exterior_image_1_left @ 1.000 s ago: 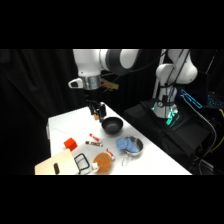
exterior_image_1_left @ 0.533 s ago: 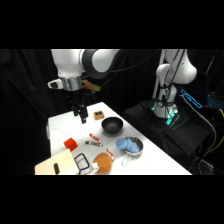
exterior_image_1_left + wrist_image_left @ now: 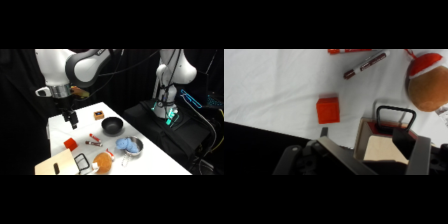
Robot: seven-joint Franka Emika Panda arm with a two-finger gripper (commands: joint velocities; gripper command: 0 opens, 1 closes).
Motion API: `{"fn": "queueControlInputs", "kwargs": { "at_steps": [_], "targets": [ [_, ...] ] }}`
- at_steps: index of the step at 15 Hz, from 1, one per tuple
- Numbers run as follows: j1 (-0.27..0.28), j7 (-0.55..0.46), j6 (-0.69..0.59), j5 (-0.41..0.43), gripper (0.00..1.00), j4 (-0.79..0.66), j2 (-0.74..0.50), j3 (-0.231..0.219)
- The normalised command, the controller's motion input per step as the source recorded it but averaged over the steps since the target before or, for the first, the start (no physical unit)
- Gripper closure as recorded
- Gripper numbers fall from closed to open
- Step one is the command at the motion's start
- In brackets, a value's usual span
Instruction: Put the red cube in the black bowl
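Landmark: I take the black bowl (image 3: 112, 125) as my reference; it sits on the white table (image 3: 150, 150), toward the far side from the side camera.
Red cube: I see the red cube (image 3: 70, 144) (image 3: 328, 110) resting on the table, well apart from the bowl, on the bowl's near-left side in the side view. It lies free, nothing touching it.
Gripper: my gripper (image 3: 70, 119) (image 3: 366, 150) hangs above the table, left of the bowl and higher in the side view than the cube, not in contact with it. In the wrist view I see the two fingers spread apart with nothing between them, so the claw is released.
Marker: a red-and-white marker (image 3: 93, 143) (image 3: 365, 65) lies flat between the cube and the bowl.
Small box: a brown-yellow box (image 3: 99, 115) sits just left of the bowl, toward the far edge.
Metal bowl: a metal bowl (image 3: 131, 145) with blue contents stands near the black bowl, on its near-right side.
Orange round item: an orange-brown round thing (image 3: 103, 161) (image 3: 430, 86) lies nearer the camera than the black bowl, beside the metal one.
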Motion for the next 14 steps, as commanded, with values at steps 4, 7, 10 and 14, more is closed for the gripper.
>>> {"fn": "queueControlInputs", "kwargs": {
  "at_steps": [4, 7, 10, 14],
  "targets": [
    [-0.143, -0.27, -0.16, -0.026, 0.0, 0.6, 0.43, 0.088],
    [-0.128, -0.27, -0.2, -0.038, 0.0, 0.63, 0.41, 0.104],
    [-0.113, -0.28, -0.19, -0.044, 0.0, 0.63, 0.41, 0.119],
    [-0.114, -0.3, -0.19, -0.024, 0.0, 0.57, 0.37, 0.134]
  ]
}}
